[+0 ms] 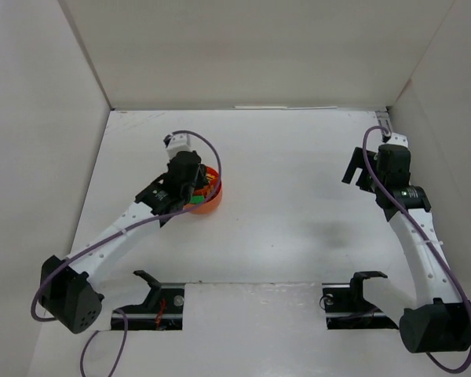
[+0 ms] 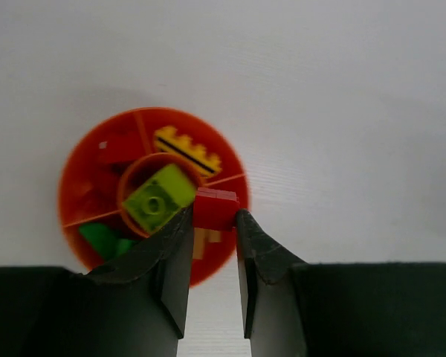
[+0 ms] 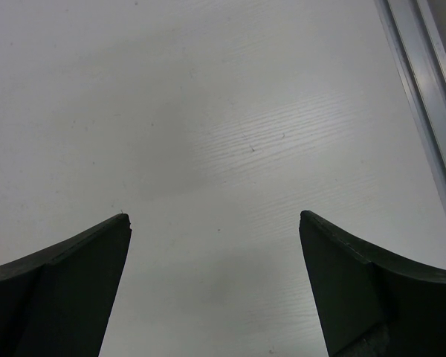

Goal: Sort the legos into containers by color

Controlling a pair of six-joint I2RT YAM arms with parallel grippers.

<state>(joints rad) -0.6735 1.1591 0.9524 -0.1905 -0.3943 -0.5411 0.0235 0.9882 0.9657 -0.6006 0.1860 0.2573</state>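
As the left gripper hangs over the bowl, its two black fingers are squeezed tight on a little red brick. The brick sits right at the fingertips, up in the air, not in the bowl yet.

Under it is the round orange bowl. It is cut into parts like a pie, with a small cup in the middle. A lime brick lies in the middle cup. A yellow brick lies in the top part. Green bricks lie in the bottom left part. The top left part looks dark red, so I think red bricks are in there, but it is too blurry to be sure. Just below the held brick, a pale brown bit shows in the bottom right part.

The right gripper is well apart from all this, on the other side of the table. Its fingers are spread wide and hold nothing.

From above, I can see no loose bricks on the table. So I think the sorting is almost done, and only this one red brick is left. Right now it hangs near the middle cup and the brown part. I think it has to go over to the red part before the fingers let go.
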